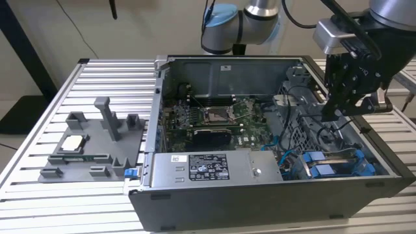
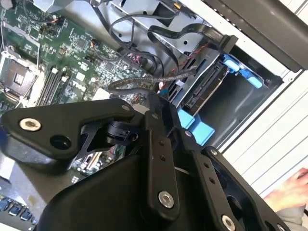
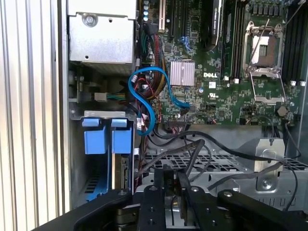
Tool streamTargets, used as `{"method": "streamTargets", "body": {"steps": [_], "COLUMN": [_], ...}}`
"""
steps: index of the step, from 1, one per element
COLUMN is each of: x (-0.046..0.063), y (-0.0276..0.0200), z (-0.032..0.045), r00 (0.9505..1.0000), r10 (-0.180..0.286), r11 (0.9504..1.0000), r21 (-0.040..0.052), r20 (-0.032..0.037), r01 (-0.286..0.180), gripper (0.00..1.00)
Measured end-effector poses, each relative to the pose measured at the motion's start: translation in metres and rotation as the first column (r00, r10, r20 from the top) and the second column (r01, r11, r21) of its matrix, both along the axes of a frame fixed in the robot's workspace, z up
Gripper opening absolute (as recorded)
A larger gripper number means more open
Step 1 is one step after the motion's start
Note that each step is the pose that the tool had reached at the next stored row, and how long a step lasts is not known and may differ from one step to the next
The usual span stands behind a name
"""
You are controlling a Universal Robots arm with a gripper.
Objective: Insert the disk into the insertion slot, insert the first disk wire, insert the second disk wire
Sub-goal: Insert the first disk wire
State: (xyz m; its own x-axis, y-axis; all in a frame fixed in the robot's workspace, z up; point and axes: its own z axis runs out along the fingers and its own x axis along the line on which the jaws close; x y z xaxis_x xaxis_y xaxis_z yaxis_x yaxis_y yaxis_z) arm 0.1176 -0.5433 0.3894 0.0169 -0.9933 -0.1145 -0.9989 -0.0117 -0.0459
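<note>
The gripper has its fingers slightly apart near a dark wire. Beyond it, the disk sits in its slot. The loose cables nearby could snag and skew the plug.

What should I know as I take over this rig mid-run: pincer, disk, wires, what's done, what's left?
Pincer: hangs inside the open computer case, over the drive cage, among loose black cables; whether it holds one is unclear.
Disk: in its blue carrier, seated in the bay beside the power-supply box.
Done: disk insertion, by the look of it.
Left: apparently both disk wires; a black connector seems to hang unplugged near the disk.
</note>
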Motion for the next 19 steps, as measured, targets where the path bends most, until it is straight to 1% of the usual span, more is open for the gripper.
{"method": "streamTargets", "body": {"steps": [3, 6, 7, 12, 19], "x": [-0.0004, -0.0004, -0.0004, -0.0002, 0.0038], "y": [0.0, 0.0, 0.0, 0.0, -0.0012], "z": [-0.0001, -0.0001, -0.0001, -0.0005, -0.0037], "r00": [1.0, 1.0, 1.0, 1.0, 1.0], "r10": [0.0, 0.0, 0.0, 0.0, 0.0], "r11": [1.0, 1.0, 1.0, 1.0, 0.9999], "r21": [-0.0001, -0.0002, -0.0002, -0.0009, -0.0132], "r20": [0.0012, 0.0013, 0.0013, 0.0013, 0.0001], "r01": [0.0, 0.0, 0.0, 0.0, 0.0], "gripper": [0.21, 0.21, 0.19, 0.19, 0.19]}}
